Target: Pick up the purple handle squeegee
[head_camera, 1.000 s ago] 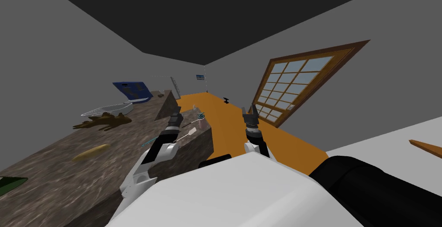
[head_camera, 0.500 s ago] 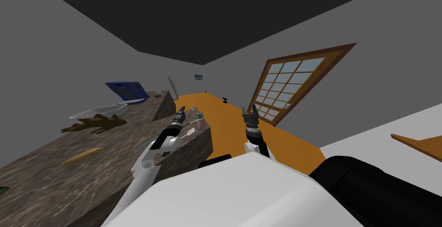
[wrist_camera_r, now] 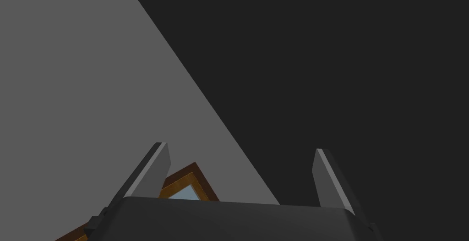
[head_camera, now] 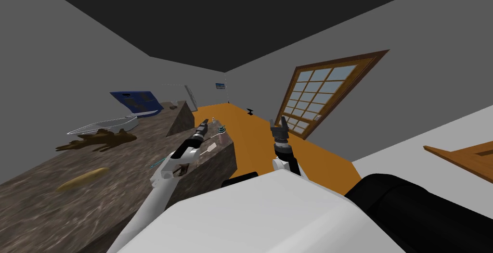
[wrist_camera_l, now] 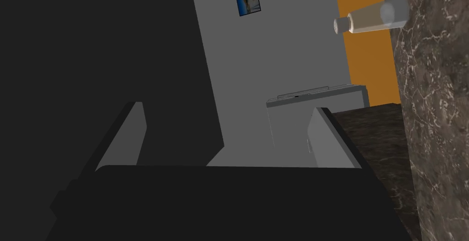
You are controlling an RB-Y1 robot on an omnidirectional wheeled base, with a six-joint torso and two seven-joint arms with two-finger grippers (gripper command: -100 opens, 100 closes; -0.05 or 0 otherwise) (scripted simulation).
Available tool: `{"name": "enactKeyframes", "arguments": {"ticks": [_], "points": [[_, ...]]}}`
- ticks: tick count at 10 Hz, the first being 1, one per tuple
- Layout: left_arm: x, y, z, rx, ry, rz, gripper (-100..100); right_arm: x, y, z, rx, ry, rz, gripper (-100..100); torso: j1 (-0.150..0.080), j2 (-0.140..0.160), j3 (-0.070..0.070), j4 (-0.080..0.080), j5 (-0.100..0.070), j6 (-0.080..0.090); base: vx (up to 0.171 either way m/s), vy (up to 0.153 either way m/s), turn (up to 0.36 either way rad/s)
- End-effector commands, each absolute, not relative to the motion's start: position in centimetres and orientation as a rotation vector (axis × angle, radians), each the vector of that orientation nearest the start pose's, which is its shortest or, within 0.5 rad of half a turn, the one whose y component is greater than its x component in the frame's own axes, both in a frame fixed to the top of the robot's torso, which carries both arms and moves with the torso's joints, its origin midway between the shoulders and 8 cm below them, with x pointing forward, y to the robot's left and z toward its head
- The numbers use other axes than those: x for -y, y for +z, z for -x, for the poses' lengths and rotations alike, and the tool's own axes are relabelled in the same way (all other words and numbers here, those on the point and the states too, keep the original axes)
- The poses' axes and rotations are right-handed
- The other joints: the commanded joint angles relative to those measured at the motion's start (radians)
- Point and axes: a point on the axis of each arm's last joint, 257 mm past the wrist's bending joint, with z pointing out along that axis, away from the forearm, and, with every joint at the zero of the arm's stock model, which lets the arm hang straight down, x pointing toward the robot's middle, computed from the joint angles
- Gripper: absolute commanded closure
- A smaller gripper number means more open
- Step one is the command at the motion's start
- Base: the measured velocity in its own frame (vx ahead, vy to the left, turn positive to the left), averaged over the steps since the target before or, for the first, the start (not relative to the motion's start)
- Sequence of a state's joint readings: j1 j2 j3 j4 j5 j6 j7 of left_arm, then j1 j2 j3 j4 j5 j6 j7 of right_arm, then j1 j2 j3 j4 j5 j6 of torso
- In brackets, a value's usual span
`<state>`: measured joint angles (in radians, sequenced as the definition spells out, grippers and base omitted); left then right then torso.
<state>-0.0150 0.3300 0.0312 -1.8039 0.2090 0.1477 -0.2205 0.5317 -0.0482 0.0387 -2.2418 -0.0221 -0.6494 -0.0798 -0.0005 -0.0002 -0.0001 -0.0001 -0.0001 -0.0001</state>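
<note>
over the last second my left arm has stretched farther along the marble counter (head_camera: 110,187). the left gripper (head_camera: 203,124) now hangs past the squeegee (head_camera: 210,147), fingers spread and empty, aimed toward a bottle (wrist_camera_l: 373,17) at the counter's edge. the squeegee lies flat near the counter's front edge, just beside my forearm. the right gripper (head_camera: 278,122) stays raised, fingers apart.

The squeegee (head_camera: 210,147), a small pale blade on a thin handle, lies flat near the edge of the dark marbled worktop (head_camera: 110,187).
</note>
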Motion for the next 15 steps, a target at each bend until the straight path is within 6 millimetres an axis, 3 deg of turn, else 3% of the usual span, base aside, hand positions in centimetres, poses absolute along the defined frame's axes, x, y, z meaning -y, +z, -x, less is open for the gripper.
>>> {"name": "enactKeyframes", "arguments": {"ticks": [1, 2, 4, 7, 9, 15], "points": [[-30.2, -13.5, -55.4, -1.337, -0.979, 0.899, -100, 26.6, 2.4, -32.5, -0.562, 1.44, -0.607, 0, 0.0, 0.0, 0.0, 0.0, 0.0, 0.0, -0.002, -0.006, -0.039], [-30.6, -13.9, -56.5, -1.369, -0.954, 0.903, -100, 26.6, 2.4, -32.5, -0.562, 1.44, -0.607, 0, 0.0, 0.0, 0.0, 0.0, 0.0, 0.0, 0.0, -0.009, -0.063], [-30.8, -15.0, -56.5, -1.402, -0.935, 0.931, -100, 26.6, 2.4, -32.5, -0.562, 1.44, -0.607, 0, 0.0, 0.0, 0.0, 0.0, 0.0, 0.0, 0.001, -0.003, -0.017], [-31.9, -16.7, -58.6, -1.491, -0.866, 0.961, -100, 26.6, 2.4, -32.5, -0.562, 1.44, -0.607, 0, 0.0, 0.0, 0.0, 0.0, 0.0, 0.0, 0.004, -0.007, -0.059], [-32.1, -17.9, -58.4, -1.527, -0.843, 0.99, -100, 26.6, 2.4, -32.5, -0.562, 1.44, -0.607, 0, 0.0, 0.0, 0.0, 0.0, 0.0, 0.0, 0.005, -0.004, -0.011], [-33.9, -20.6, -60.3, -1.679, -0.724, 1.052, -100, 26.6, 2.4, -32.5, -0.562, 1.44, -0.607, 0, 0.0, -0.001, 0.0, 0.0, 0.0, -0.001, 0.009, -0.006, -0.043]]}}
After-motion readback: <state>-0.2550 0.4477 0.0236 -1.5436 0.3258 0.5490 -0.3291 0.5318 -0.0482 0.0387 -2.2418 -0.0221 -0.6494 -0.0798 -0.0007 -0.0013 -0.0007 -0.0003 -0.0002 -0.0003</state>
